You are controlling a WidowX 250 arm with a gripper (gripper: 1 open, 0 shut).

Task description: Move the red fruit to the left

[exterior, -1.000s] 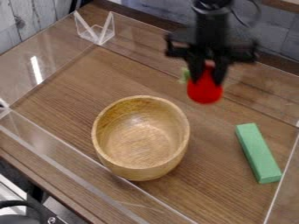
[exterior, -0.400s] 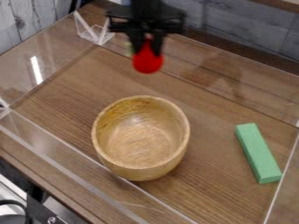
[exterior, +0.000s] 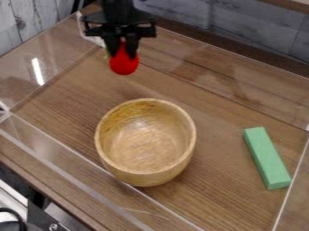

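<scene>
The desk (exterior: 229, 95) has a brown wood-grain top, and clear plastic walls (exterior: 72, 194) fence it in along the near edge and at the sides. Behind it runs a wall of grey weathered boards (exterior: 259, 32). A round wooden bowl (exterior: 146, 141) sits near the middle of the desk, open side up, and serves here as the landmark.

A flat green block (exterior: 266, 156) lies on the desk to the right of the bowl, well apart from it. A small clear plastic piece stands at the far left corner, up and to the left of the bowl; it is mostly hidden by the arm.

The black hand (exterior: 121, 50) hangs above and a little to the left of the bowl's far rim, pointing steeply downward. Its fingers are drawn in narrow and are closed around the upper part of the red fruit (exterior: 123, 62). The fruit hangs below the fingertips, beyond the bowl's far rim and apart from it. Whether it touches the desk cannot be told.
</scene>
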